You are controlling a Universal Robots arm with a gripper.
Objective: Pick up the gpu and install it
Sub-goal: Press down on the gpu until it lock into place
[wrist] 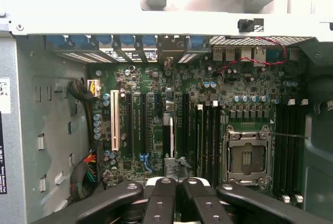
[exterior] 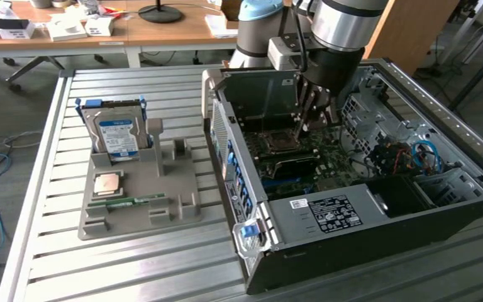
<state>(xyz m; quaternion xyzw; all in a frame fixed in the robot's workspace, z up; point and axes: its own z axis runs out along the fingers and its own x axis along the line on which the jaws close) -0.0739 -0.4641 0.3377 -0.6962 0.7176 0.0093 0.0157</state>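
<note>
My gripper (exterior: 309, 123) reaches down into the open computer case (exterior: 334, 251), over the motherboard (wrist: 156, 78). In the wrist view the two black fingers (wrist: 161, 203) are pressed together, so the gripper (wrist: 176, 185) is shut. Straight below the fingertips the gpu (wrist: 171, 135) stands on edge among the expansion slots. It appears as a thin pale strip with a dark lump at its near end. I cannot tell whether the fingertips touch or pinch its upper edge. In the exterior view the card is in plain sight below the fingers.
On the exterior view's left, a grey parts tray (exterior: 141, 220) holds a hard drive (exterior: 117, 135), a processor chip (exterior: 107, 184) and a memory stick (exterior: 128, 202). The processor socket (wrist: 247, 156) and a white slot (wrist: 114, 120) flank the gripper. Case walls surround it.
</note>
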